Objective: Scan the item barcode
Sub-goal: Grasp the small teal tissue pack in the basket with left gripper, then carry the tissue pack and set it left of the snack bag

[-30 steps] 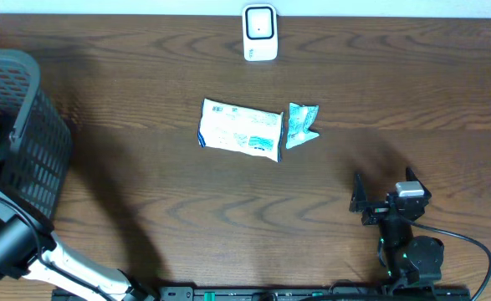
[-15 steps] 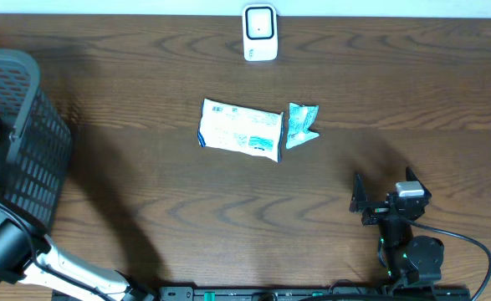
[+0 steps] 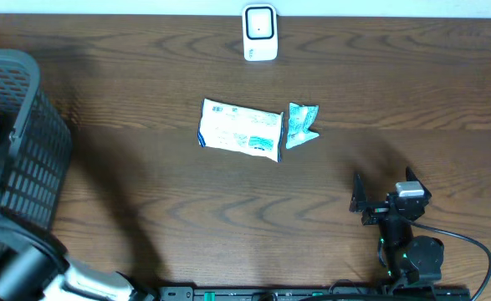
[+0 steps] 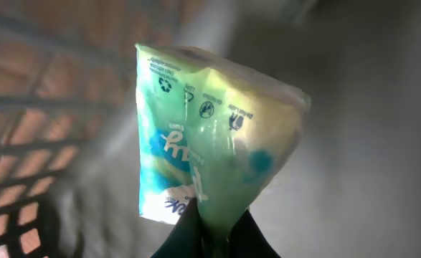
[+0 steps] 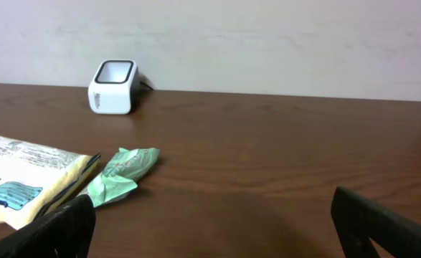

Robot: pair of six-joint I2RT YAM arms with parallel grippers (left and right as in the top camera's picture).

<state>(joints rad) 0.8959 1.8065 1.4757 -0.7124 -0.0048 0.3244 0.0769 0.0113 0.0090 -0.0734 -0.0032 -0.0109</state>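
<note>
Just clamped left fingers (image 4: 187, 235) on a green packet (image 4: 210, 136), held up by the basket (image 4: 24, 143) wall. Looks like a finished grasp; next, probably carrying it across the desk (image 3: 145, 192) to the scanner (image 3: 260, 33). Kept right fingers (image 5: 67, 229) wide apart, empty.

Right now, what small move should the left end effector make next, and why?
Probably lift straight up: the left end effector is shut on a green packet close to the mesh basket, and the scanner stands across the table.
</note>
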